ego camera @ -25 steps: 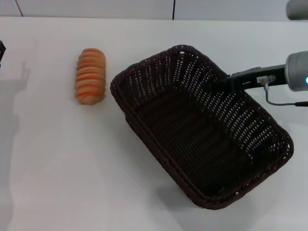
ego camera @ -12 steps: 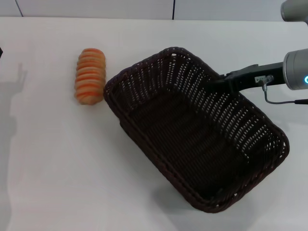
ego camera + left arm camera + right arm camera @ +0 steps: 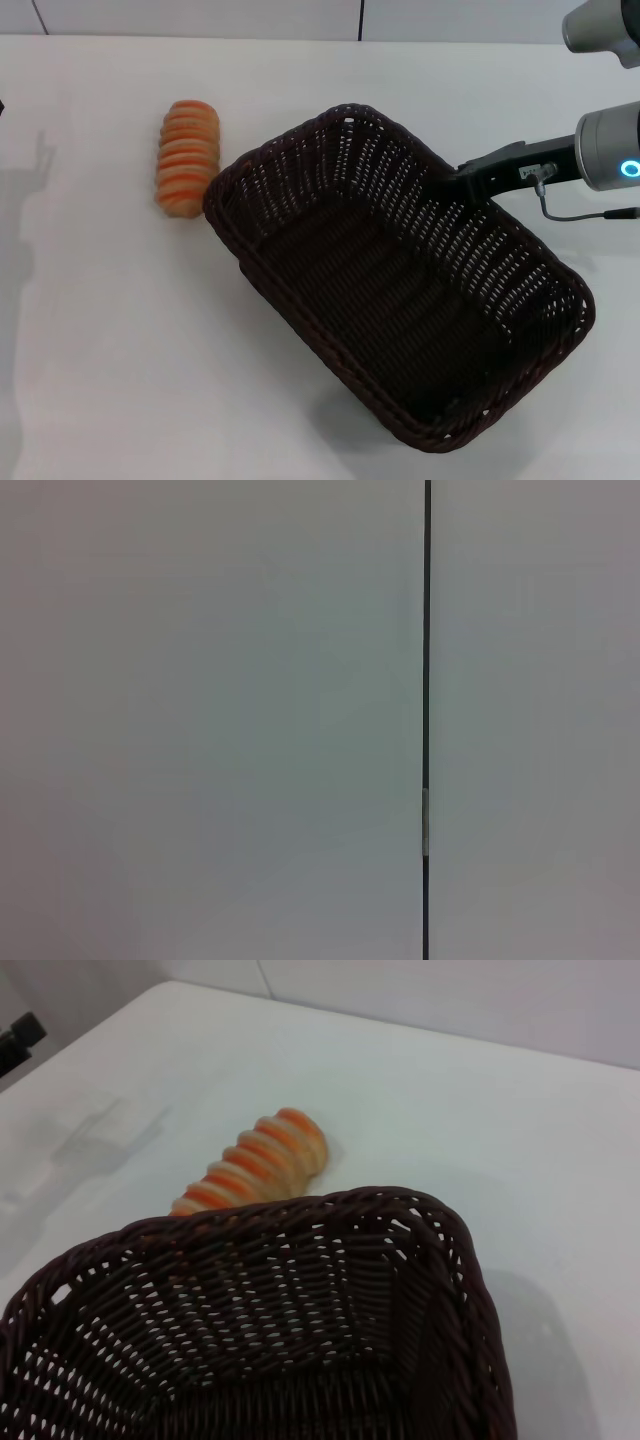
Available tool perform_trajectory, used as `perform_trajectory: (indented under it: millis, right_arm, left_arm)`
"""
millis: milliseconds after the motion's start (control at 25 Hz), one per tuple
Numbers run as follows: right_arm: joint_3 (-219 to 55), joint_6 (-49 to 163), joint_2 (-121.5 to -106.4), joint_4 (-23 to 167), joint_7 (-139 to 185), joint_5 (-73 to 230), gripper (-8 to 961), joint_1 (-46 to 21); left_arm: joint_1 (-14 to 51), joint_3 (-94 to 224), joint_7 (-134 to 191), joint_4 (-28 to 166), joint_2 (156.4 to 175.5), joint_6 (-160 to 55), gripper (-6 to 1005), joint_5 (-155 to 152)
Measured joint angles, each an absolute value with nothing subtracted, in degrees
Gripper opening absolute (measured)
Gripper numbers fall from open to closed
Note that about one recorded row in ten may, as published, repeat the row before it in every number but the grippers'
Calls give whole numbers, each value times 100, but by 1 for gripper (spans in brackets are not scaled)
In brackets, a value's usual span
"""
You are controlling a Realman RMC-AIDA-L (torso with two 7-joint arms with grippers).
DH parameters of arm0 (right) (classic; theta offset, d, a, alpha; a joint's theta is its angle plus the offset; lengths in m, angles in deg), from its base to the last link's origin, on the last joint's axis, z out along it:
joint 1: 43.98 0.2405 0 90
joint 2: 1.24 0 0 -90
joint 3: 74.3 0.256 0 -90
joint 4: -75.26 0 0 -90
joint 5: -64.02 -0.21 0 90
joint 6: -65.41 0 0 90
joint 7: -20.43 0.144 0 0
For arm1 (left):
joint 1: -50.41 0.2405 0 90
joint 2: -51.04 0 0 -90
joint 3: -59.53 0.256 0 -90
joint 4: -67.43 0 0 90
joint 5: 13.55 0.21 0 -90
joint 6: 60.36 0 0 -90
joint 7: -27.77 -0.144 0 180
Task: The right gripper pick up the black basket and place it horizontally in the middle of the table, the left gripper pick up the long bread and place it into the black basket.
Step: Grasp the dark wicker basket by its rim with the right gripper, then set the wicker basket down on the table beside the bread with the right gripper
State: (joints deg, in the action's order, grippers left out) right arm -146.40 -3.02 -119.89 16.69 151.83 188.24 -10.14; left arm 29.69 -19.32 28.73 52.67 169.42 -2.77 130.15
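**Basket held at an angle beside the bread**

The broad white table [image 3: 120, 350] carries a large dark woven wicker basket [image 3: 400, 290], lying diagonally, its near corner just beside the small ridged orange-and-tan loaf [image 3: 187, 157]. The black slim-fingered right gripper [image 3: 452, 182] with the blue-lit ring meets the basket's far rim, seemingly clamped on it, though the weave hides the fingertips.

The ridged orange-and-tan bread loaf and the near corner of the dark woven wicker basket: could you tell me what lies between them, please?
Nothing does. In the head view the dark woven wicker basket has its corner right up against the ridged orange-and-tan bread loaf, leaving no visible gap; whether they touch is unclear.
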Motion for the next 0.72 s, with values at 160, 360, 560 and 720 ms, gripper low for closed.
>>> perform_trajectory:
  millis: [160, 360, 560, 720]
  right_arm:
    - [-14618, -417, -11966, 1541, 15094, 18830, 177, -1006]
    - [-14559, -661, -11834, 1211, 15026, 19096, 177, -847]
    - [-14520, -827, -11715, 1094, 14941, 19413, 176, -590]
    - [-14598, -1133, -11644, 1145, 14586, 19661, 176, -104]
  left_arm:
    - [2967, -1931, 2875, 5267, 16942, -269, 859, 13015]
    - [2971, -1930, 2887, 5228, 16942, -268, 859, 13015]
    - [2974, -1930, 2893, 5203, 16953, -268, 858, 13015]
    - [2976, -1930, 2906, 5196, 16972, -271, 858, 13014]
